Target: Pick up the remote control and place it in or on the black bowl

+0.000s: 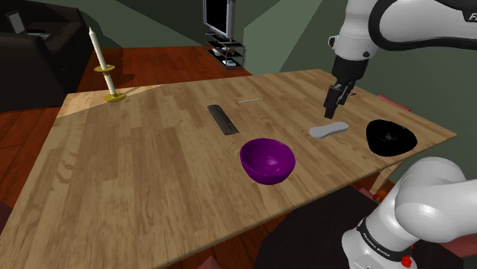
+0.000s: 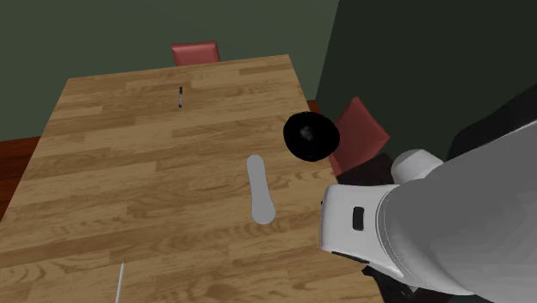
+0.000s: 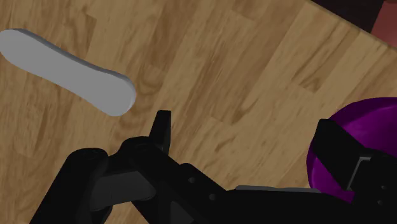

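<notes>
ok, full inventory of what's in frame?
table: 1, light wood
black bowl: 1, black, shoulder view's right table end
remote control: 1, grey, on table beside black bowl
purple bowl: 1, purple, near table's front edge
flat bar: 1, dark grey, mid-table
thin stick: 1, white, beyond the flat bar
candle: 1, white on gold holder, far left corner
chairs: 2, red, at table edges
arm: 1, white, over the table
gripper: 1, black, open, above the remote control

The pale grey remote control [image 2: 258,189] lies flat on the wooden surface [image 2: 129,172]. The black bowl [image 2: 311,135] sits near it, not touching, by the surface's edge. The white arm [image 2: 413,224] occupies the lower right.
</notes>
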